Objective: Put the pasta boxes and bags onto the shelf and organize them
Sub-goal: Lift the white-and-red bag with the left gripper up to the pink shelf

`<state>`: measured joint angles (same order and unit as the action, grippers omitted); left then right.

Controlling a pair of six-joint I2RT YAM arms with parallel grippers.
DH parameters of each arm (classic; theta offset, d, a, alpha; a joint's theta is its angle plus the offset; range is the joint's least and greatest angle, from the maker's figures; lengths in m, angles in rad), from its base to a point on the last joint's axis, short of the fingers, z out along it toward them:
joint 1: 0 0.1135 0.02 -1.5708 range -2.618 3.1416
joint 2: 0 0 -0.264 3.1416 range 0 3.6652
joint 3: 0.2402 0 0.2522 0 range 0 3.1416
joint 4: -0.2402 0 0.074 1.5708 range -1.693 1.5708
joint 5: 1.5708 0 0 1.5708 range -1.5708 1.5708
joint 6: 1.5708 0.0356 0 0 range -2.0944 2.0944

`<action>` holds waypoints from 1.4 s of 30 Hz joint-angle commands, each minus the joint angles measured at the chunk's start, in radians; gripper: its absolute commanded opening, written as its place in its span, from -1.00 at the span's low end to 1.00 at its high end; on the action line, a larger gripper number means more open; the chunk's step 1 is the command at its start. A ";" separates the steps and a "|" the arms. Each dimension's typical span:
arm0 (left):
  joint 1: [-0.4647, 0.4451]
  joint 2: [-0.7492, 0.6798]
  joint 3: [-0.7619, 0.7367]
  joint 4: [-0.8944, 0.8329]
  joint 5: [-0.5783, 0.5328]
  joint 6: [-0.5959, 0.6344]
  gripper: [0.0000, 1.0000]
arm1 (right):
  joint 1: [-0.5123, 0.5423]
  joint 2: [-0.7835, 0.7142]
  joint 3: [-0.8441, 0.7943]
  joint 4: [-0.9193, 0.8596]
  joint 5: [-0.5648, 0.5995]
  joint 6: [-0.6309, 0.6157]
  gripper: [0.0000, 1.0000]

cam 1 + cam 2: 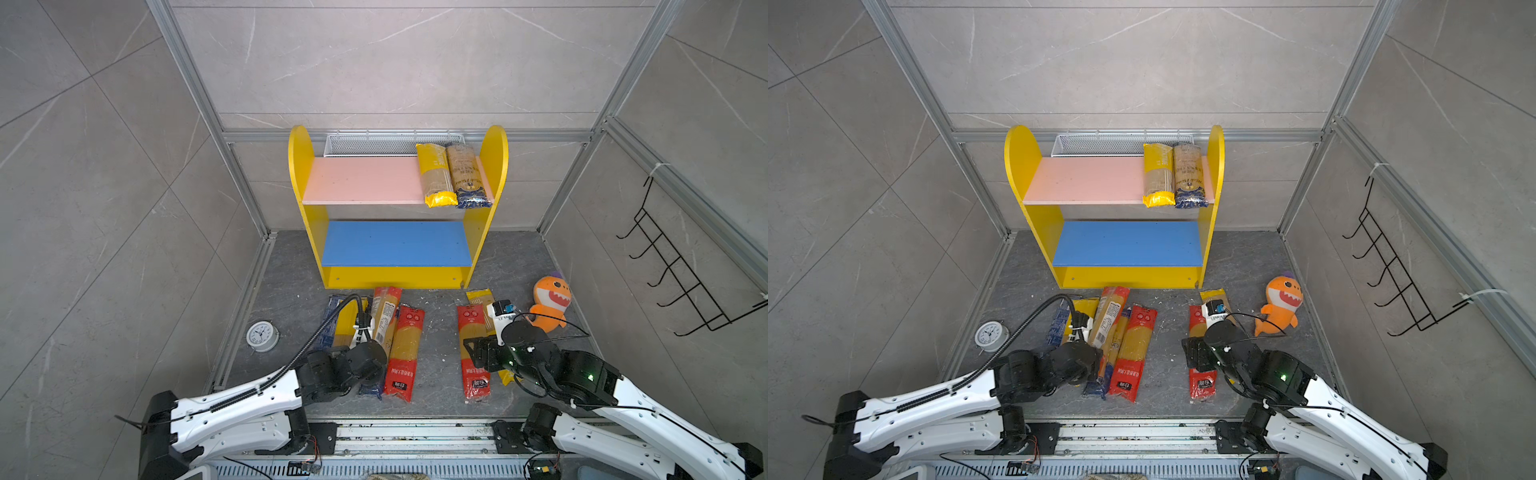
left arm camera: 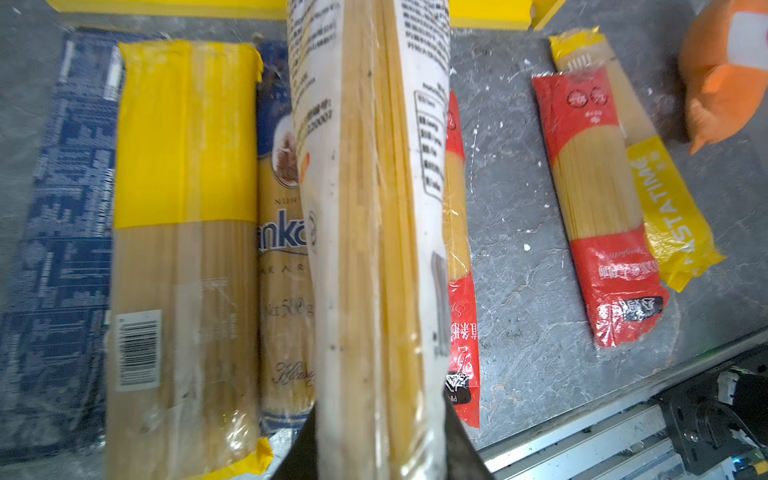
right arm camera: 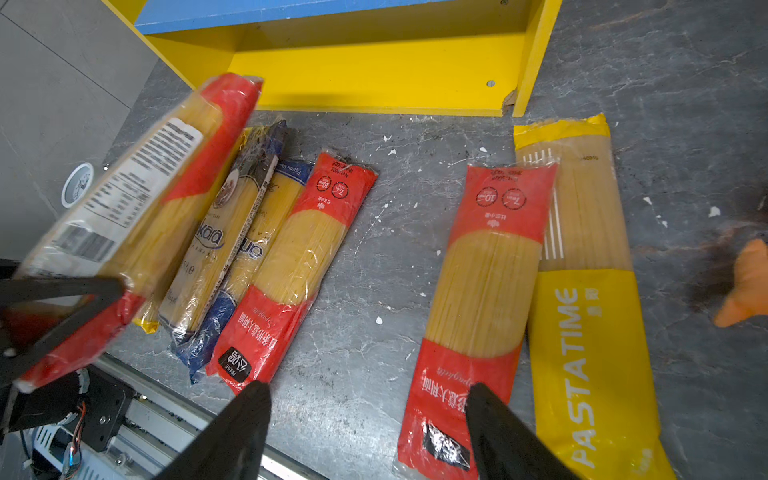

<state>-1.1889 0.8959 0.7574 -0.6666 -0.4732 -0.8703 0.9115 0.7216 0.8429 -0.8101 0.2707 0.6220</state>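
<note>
My left gripper [image 2: 380, 424] is shut on the near end of a red-ended pasta bag with a white label [image 1: 385, 316], which is lifted and tilted over the left pile. That pile holds a navy pack [image 2: 58, 232], a yellow-ended bag [image 2: 183, 232] and a red bag [image 1: 405, 353]. My right gripper [image 3: 368, 388] stands open, well above the floor beside another red bag [image 3: 482, 291] and a yellow bag [image 3: 590, 332]. The shelf [image 1: 361, 178] stands behind, its blue lower board [image 1: 395, 243] bare. A yellow pack [image 1: 434, 174] and a navy pack [image 1: 467, 174] lie on the pink board's right end.
An orange plush shark [image 1: 550, 303] sits right of the right gripper. A white alarm clock [image 1: 262, 336] lies at the floor's left edge. A white mesh basket [image 1: 374, 144] stands behind the shelf, and a black wire rack [image 1: 673, 266] hangs on the right wall.
</note>
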 commanded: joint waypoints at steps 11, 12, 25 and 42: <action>0.002 -0.260 0.245 -0.156 -0.138 0.152 -1.00 | 0.006 0.015 0.077 0.008 -0.012 -0.008 0.55; 0.002 -0.261 0.274 -0.167 -0.141 0.168 -1.00 | 0.006 0.016 0.086 0.008 -0.010 -0.010 0.55; 0.002 -0.081 0.734 -0.233 -0.133 0.367 -1.00 | 0.007 0.038 0.184 0.001 -0.007 -0.047 0.54; 0.345 0.555 1.547 -0.295 0.099 0.566 -1.00 | 0.006 0.141 0.361 -0.010 0.038 -0.142 0.54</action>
<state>-0.9920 1.3994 2.1365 -1.0721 -0.4969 -0.3149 0.9115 0.8425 1.1614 -0.8131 0.2771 0.5182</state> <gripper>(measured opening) 0.253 0.770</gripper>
